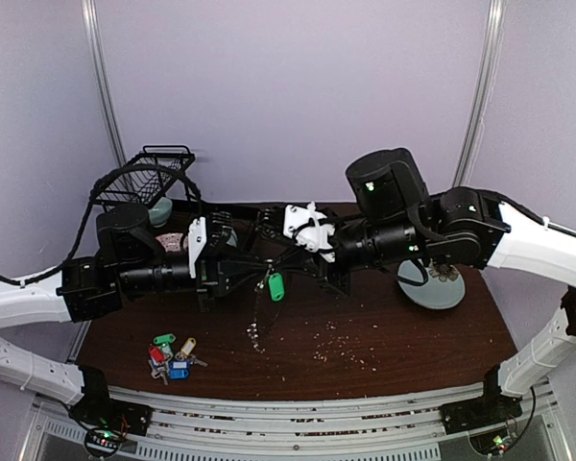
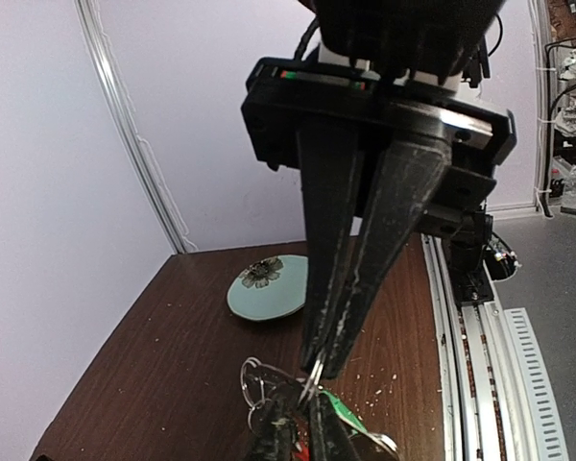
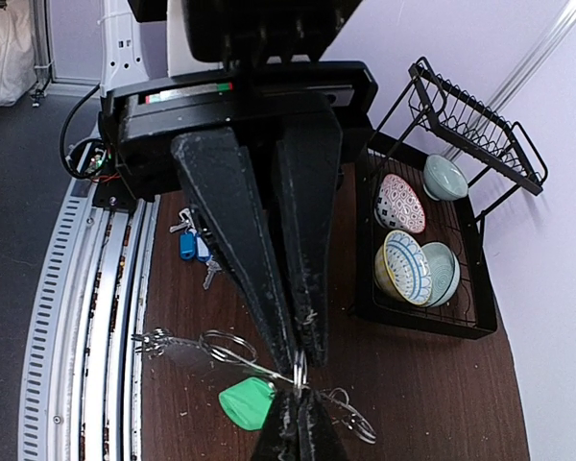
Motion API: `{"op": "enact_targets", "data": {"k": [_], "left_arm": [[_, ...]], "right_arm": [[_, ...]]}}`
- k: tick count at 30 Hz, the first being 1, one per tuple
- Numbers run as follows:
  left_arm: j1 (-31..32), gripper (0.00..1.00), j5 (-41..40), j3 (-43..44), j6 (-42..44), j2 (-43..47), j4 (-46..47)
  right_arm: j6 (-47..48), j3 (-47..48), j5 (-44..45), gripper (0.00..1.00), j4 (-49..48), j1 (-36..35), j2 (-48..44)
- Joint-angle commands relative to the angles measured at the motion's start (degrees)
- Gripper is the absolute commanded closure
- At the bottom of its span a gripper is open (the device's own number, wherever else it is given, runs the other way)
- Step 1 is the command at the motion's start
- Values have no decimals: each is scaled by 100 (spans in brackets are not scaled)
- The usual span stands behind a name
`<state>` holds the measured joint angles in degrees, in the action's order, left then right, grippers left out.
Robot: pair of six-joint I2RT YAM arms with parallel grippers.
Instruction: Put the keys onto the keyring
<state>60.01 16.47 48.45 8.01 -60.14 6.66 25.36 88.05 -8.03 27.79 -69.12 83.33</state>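
Note:
Both arms meet in mid-air over the middle of the table. My left gripper (image 2: 312,396) and my right gripper (image 3: 300,396) are shut tip to tip on one small wire ring of the keyring (image 3: 228,346). The right gripper's fingers (image 2: 331,288) come down from above in the left wrist view. The left gripper's fingers (image 3: 240,240) do the same in the right wrist view. A key with a green tag (image 3: 247,400) hangs at the grip (image 1: 276,286). The keyring's thin silver loop trails below (image 1: 255,331). The other keys (image 1: 173,355) lie heaped at the front left, with red, blue, green and tan tags.
A pale green plate (image 1: 432,288) with a flower print lies at the right, under the right arm. A black wire rack (image 1: 149,178) holding several bowls (image 3: 408,264) stands at the back left. Crumbs speckle the brown tabletop. Metal rails (image 1: 298,408) line the near edge.

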Motion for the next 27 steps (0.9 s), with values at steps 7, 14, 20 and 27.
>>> {"op": "enact_targets", "data": {"k": [7,14,20,27], "left_arm": [[28,100,180,-22,28,140,482],[28,100,-15,-772,-730,418,1814],[28,100,-103,-1384,-1393,455,3288],[28,100,-65,-1752,-1948,231,4337]], "right_arm": [[54,195,-45,100,-96,-54,101],[-158,-397,485,71,-906,-28,-170],[-777,-1295,132,71,-1976,68,-511],[-1441,-1972,-324,78,-3072,86,-728]]}}
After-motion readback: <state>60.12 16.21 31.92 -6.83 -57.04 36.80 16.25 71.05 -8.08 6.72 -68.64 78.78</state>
